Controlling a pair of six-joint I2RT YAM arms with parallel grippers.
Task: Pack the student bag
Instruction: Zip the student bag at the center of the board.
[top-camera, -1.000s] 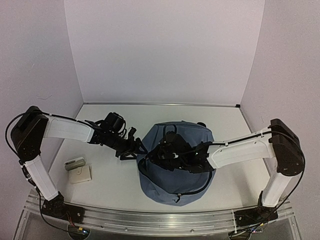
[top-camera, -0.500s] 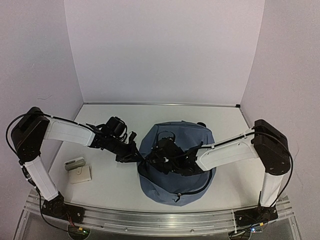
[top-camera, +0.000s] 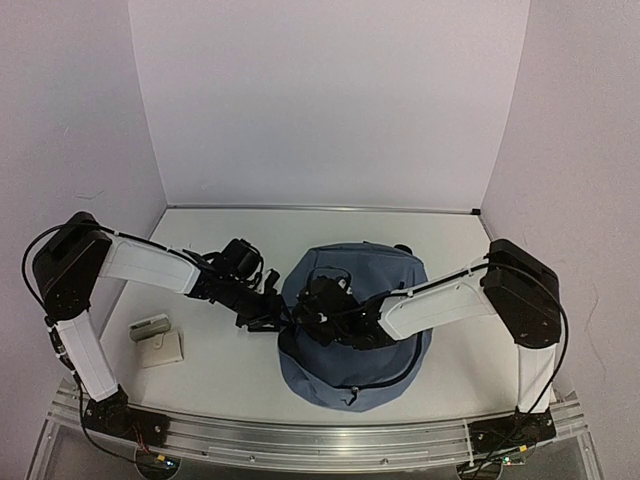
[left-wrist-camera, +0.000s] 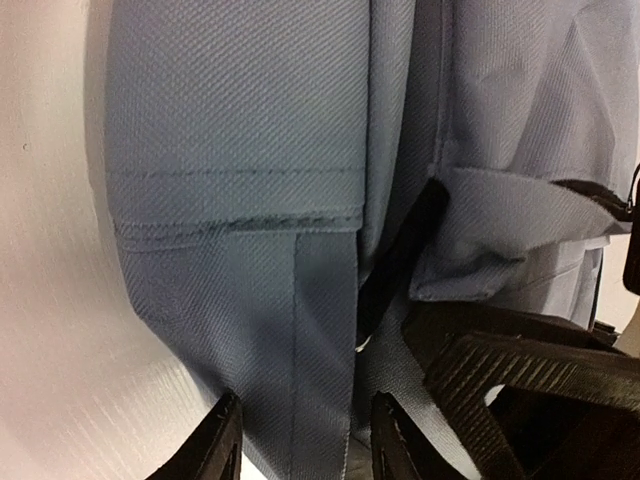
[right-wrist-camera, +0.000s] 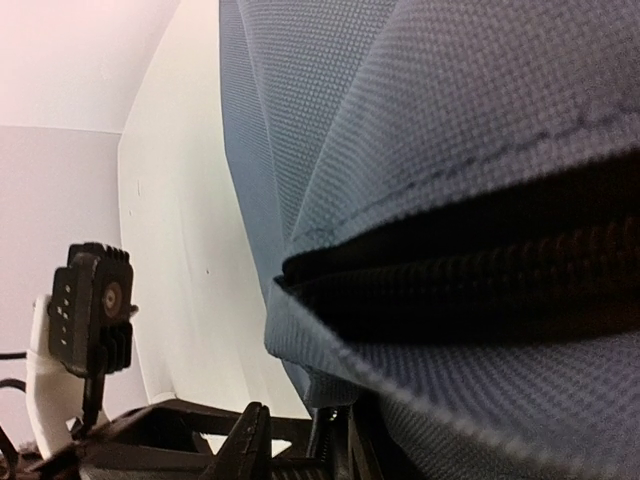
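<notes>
the slate-blue student bag (top-camera: 355, 350) lies flat in the middle of the table (top-camera: 220, 370). the left jaws stand apart, straddling a fabric edge on its left side. the right jaws sit low over its upper left; whether they are apart or together, i cannot tell.

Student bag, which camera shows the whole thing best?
The top external view: only there does the student bag show its full outline. The left wrist view shows just close-up side fabric and a black strap; the right wrist view, just fabric and a dark zipper line.
</notes>
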